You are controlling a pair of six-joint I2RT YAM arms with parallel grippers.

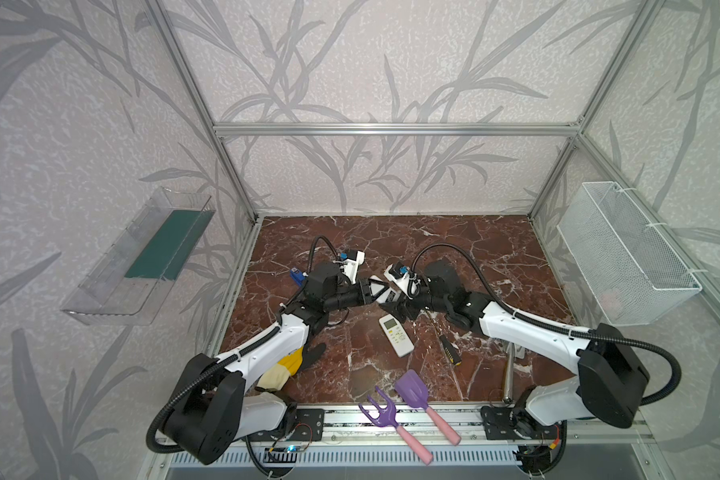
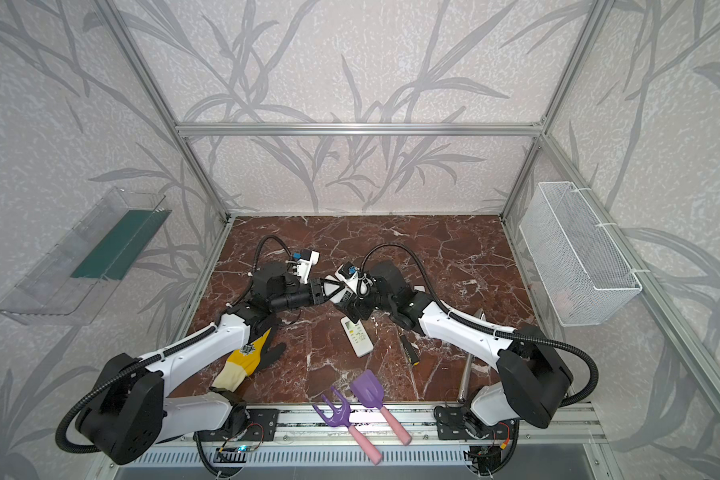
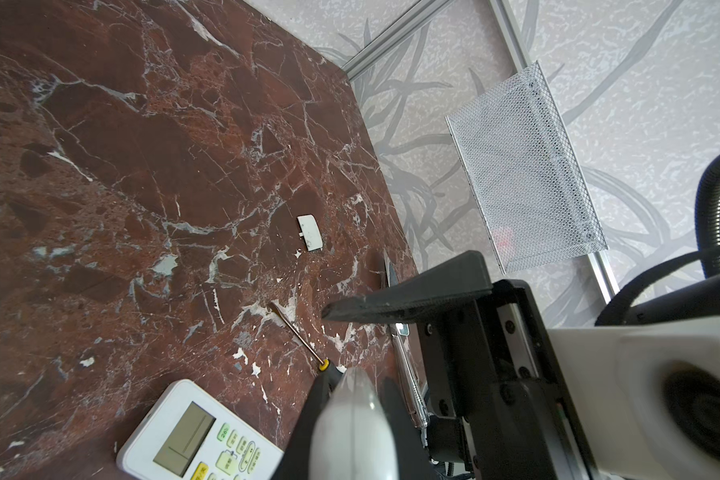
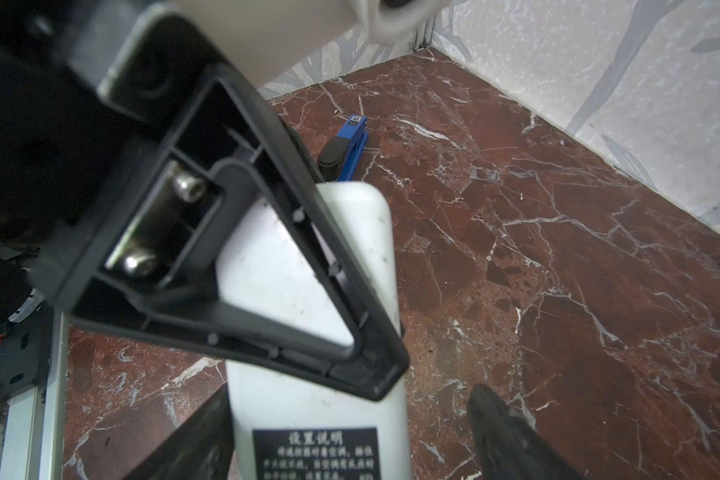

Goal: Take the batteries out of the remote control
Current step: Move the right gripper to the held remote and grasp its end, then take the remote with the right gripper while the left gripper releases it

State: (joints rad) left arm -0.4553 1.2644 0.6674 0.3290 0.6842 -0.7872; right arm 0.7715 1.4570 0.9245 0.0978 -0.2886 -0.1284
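Right wrist view shows the left gripper (image 4: 362, 365) clamped on a white plastic remote control (image 4: 292, 411) above the red marble table (image 4: 558, 249) at centre; only here its black label (image 4: 314, 453) reads 设置说明, smaller lines blurred. Rightward, the right gripper (image 4: 346, 424) straddles it, fingers (image 4: 512, 436) wide apart. Batteries cannot be made out.

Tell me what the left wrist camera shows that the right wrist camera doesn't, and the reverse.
Only the left wrist view: a second remote lying face up on the table, a small white cover, the screwdriver, and the mesh basket on the wall.
Only the right wrist view: the back of the held remote with its black label, and a blue gadget beyond it.
Both: the held remote clamped in the left gripper, the right gripper open around it, and the marble table.
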